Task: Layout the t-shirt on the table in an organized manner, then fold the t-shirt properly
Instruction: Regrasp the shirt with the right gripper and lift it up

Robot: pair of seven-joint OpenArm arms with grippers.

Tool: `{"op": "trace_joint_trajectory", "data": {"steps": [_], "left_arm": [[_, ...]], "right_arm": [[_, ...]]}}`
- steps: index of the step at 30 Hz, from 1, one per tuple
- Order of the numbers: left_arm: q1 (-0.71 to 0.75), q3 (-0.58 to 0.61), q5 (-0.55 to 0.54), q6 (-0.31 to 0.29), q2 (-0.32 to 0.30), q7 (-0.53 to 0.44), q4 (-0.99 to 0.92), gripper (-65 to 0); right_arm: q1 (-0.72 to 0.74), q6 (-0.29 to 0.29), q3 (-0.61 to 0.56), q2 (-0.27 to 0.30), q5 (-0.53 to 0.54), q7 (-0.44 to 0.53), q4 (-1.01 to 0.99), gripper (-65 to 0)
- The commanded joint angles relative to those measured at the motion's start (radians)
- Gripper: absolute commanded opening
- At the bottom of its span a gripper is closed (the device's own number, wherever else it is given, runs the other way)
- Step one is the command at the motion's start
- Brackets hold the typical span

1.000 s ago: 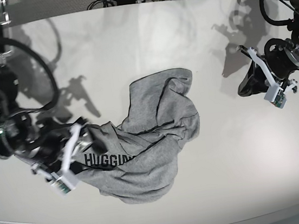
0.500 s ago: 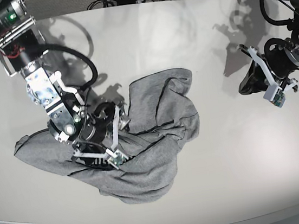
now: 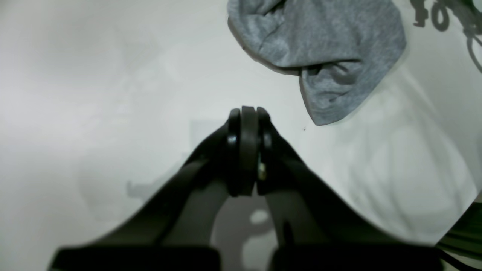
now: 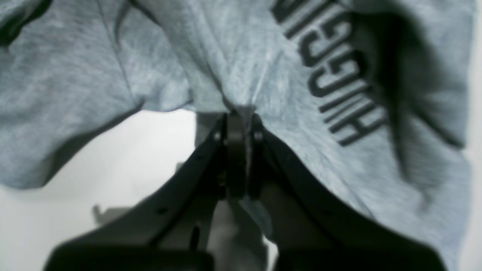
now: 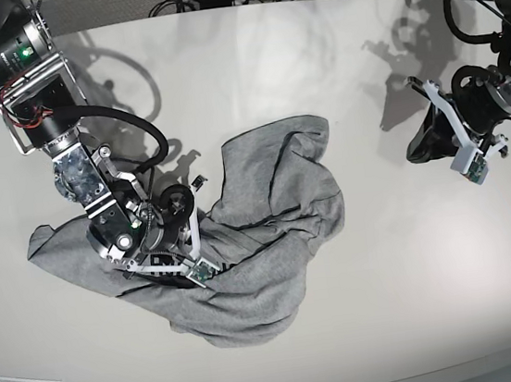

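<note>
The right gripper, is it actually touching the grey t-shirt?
Touching. In the right wrist view the right gripper is shut on a pinched fold of the t-shirt.

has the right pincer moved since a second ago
Yes. In the base view the right pincer has moved down from above the t-shirt to its surface, where it now pinches the cloth.

Black block lettering (image 4: 331, 75) runs across the heather-grey cotton t-shirt (image 4: 94, 75) in the right wrist view, seen upside down; the legible letters are "HUGGI", and further letters are cut off at the frame's edge. No other text is readable.
</note>
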Motion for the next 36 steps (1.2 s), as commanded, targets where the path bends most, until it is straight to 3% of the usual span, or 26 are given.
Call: {"op": "trace_joint_trajectory", "data": {"steps": [1, 5, 10, 16, 21, 28, 32, 36], "left_arm": [[-0.01, -0.008, -0.018, 0.0, -0.017, -0.022, 0.016, -65.0], [-0.009, -0.008, -0.017, 0.0, -0.017, -0.022, 0.016, -65.0], [-0.009, -0.007, -0.017, 0.0, -0.017, -0.018, 0.016, -65.0], [-0.009, -0.007, -0.023, -0.021, -0.023, -0.011, 0.016, -65.0], [-0.008, -0.007, -0.032, -0.064, -0.023, -0.01, 0.016, -65.0], [-0.009, -0.007, -0.033, -0.063, -0.023, 0.015, 0.016, -65.0], [-0.008, -0.007, -0.032, -0.063, -0.023, 0.016, 0.015, -65.0], [-0.006, -0.007, -0.033, -0.063, -0.019, 0.011, 0.015, -65.0]], "right_arm": [[0.034, 0.002, 0.005, 0.004, 0.027, -0.014, 0.076, -65.0], [0.012, 0.06, 0.005, 0.054, 0.197, -0.171, 0.365, -65.0], [-0.052, 0.171, 0.005, 0.137, 0.381, -0.225, 0.696, -65.0], [-0.147, 0.286, 0.006, 0.146, 0.629, -0.279, 0.726, -65.0], [-0.174, 0.35, 0.006, 0.115, 0.805, -0.33, 0.766, -65.0], [-0.146, 0.35, 0.086, 0.031, 0.828, -0.316, 0.777, -65.0], [-0.132, 0.35, 0.177, 0.025, 0.872, -0.315, 0.777, -65.0], [-0.132, 0.344, 0.219, 0.026, 0.79, -0.286, 0.763, -65.0]]}}
